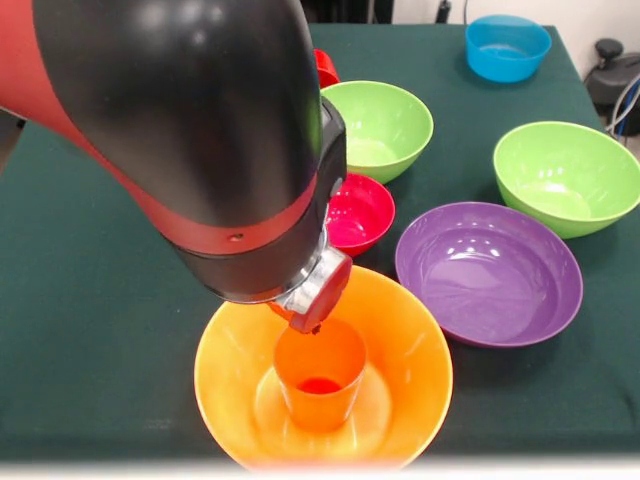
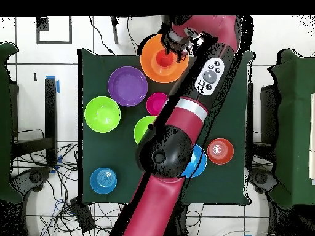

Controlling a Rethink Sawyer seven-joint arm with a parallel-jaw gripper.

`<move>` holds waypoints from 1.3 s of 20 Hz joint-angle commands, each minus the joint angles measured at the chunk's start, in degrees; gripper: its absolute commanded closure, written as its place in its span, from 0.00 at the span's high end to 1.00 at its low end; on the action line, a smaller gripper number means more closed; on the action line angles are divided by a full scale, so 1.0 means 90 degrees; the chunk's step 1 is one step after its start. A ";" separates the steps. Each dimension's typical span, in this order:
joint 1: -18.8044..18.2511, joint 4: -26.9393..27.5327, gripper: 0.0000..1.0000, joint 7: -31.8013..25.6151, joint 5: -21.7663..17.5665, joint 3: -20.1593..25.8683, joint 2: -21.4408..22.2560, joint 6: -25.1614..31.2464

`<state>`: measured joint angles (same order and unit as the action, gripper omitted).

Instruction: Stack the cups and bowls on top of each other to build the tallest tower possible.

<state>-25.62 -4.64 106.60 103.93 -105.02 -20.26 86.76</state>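
The big orange bowl (image 1: 410, 400) stands at the table's near edge with the orange cup (image 1: 320, 378) upright in its middle; together they form the tower. They also show in the overhead view, bowl (image 2: 147, 61) and cup (image 2: 164, 59). My gripper (image 1: 308, 318) hangs just over the cup's far rim, mostly hidden by the arm; it also shows in the overhead view (image 2: 178, 45). The small crimson bowl (image 1: 360, 212) sits on the table just behind the orange bowl. The wide purple bowl (image 1: 488, 272) lies to the right.
Two lime green bowls (image 1: 380, 128) (image 1: 566, 177) and a blue bowl (image 1: 507, 47) stand further back. A red rim (image 1: 326, 68) peeks out behind the arm. The overhead view shows a second blue bowl (image 2: 199, 161) and a small orange bowl (image 2: 220, 150) near the arm.
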 commanded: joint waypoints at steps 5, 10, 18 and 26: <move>0.0419 0.0028 1.00 -0.0862 -0.1358 0.1400 0.0375 0.0744; 0.0692 -0.0109 1.00 -0.0955 -0.1960 0.2102 0.0561 0.0381; 0.1500 -0.0785 1.00 -0.1560 -0.3782 0.4004 0.1083 -0.1535; 0.1468 -0.0496 1.00 -0.1673 -0.4310 0.4609 0.1152 -0.1472</move>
<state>-11.63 -8.08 106.60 71.86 -73.54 -11.11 74.74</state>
